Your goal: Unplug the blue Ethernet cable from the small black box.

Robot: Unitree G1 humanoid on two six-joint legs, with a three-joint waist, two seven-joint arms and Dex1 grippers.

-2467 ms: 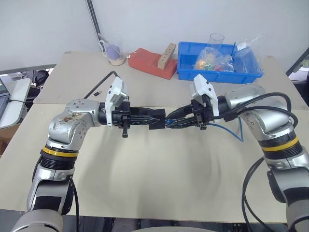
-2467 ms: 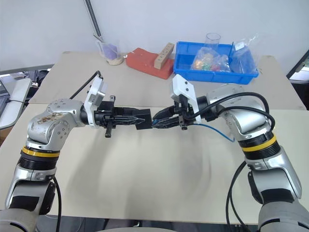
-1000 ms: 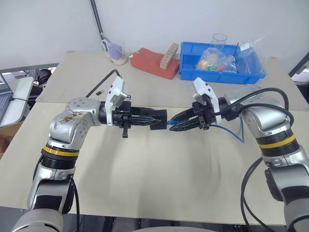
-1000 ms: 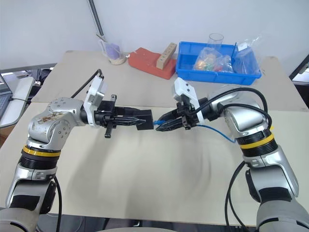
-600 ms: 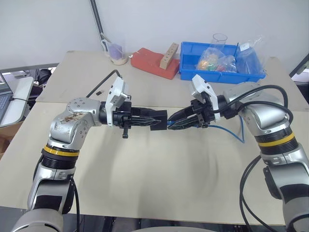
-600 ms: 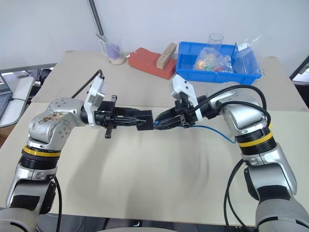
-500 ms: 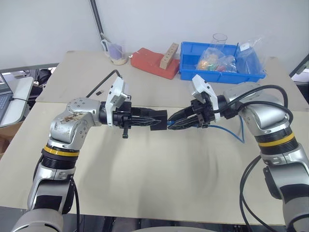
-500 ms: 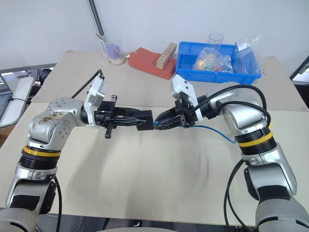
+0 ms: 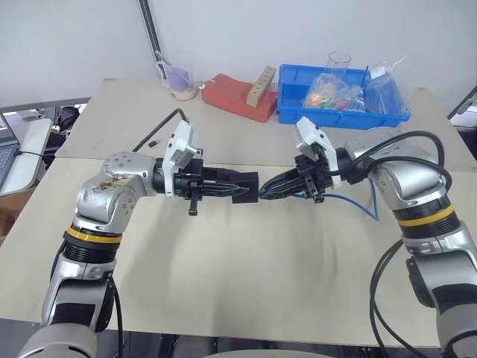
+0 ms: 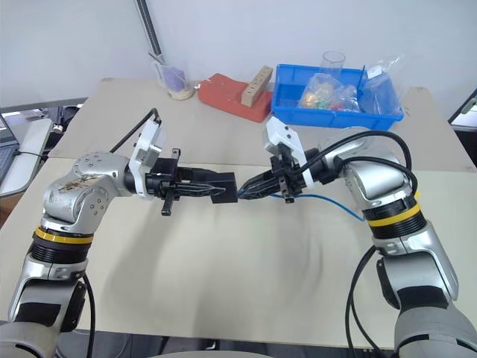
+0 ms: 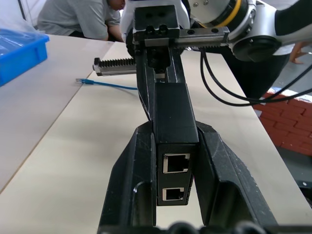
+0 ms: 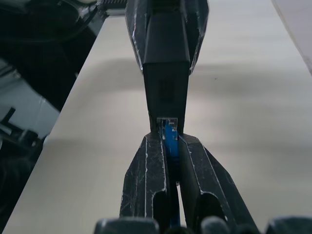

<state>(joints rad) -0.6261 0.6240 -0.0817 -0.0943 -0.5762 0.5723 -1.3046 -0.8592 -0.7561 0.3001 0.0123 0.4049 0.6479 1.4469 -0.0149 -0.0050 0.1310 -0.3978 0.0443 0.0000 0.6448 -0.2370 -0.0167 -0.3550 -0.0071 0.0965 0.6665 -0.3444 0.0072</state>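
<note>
My left gripper (image 9: 237,187) is shut on the small black box (image 9: 249,187) and holds it level above the middle of the table. In the left wrist view the box (image 11: 171,105) sits between the fingers with two empty ports facing the camera. My right gripper (image 9: 265,192) meets the box from the opposite side. It is shut on the blue Ethernet cable (image 12: 169,137) just behind the plug, and the plug's tip sits at the box's port (image 12: 167,121). The rest of the cable (image 9: 360,206) trails down onto the table under my right arm.
At the table's back right stands a blue bin (image 9: 292,113) of bagged items. A red pad (image 9: 232,97) bearing a wooden block (image 9: 259,84), and a cup (image 9: 179,80), stand at the back centre. A tiny black piece (image 9: 151,142) lies behind my left arm. A person (image 11: 78,17) sits beyond the table.
My right gripper has stayed about in place at the box and its fingers have shut on the blue cable. The left gripper and the box have stayed put.
</note>
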